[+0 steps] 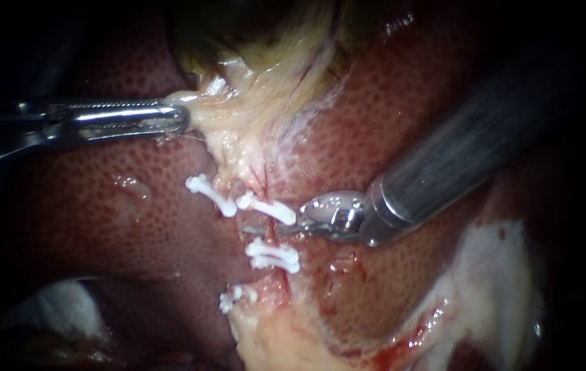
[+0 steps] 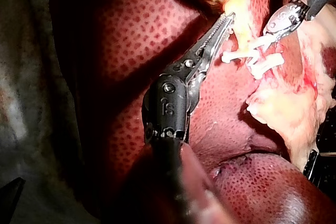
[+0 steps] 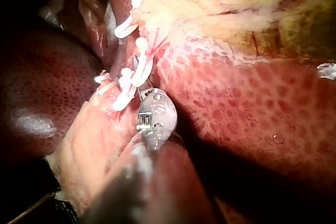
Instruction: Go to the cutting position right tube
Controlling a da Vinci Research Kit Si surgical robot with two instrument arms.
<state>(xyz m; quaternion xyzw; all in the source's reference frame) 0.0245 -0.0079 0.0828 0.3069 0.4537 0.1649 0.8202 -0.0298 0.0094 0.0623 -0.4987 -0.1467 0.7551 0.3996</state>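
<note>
On the left, our left instrument [image 1: 179,118] has its claw closed on the pale tissue [image 1: 238,113] above the liver [image 1: 93,199]. If that grip slips, the strands below would likely slacken and shift. In the middle, the right tube [image 1: 270,237] runs between the upper clip [image 1: 265,209] and the lower clips [image 1: 273,257]. Our right instrument [image 1: 296,225] reaches in from the right, its tip in that gap, just beside the clips. We cannot tell whether its claw is open or closed. Drifting toward either side could knock a clip loose, and pushing deeper could nick the liver behind.
</note>
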